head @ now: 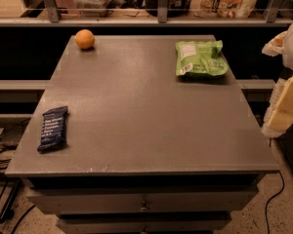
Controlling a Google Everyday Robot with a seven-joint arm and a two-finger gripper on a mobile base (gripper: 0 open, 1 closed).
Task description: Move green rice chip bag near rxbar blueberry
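The green rice chip bag (pixel 200 58) lies flat on the far right part of the grey table (pixel 146 111), white label panel and barcode facing up. The rxbar blueberry (pixel 53 128), a dark navy bar with pale lettering, lies near the table's front left edge, far from the bag. My gripper (pixel 284 104) shows as white and cream parts at the right edge of the view, beside the table's right side, higher than the bag and apart from it. It holds nothing that I can see.
A round orange (pixel 85 39) sits at the far left corner of the table. A shelf with metal posts and packaged goods (pixel 224 1) runs behind the table. Cables (pixel 0 155) lie on the floor at the left. Drawers (pixel 144 204) are below the tabletop.
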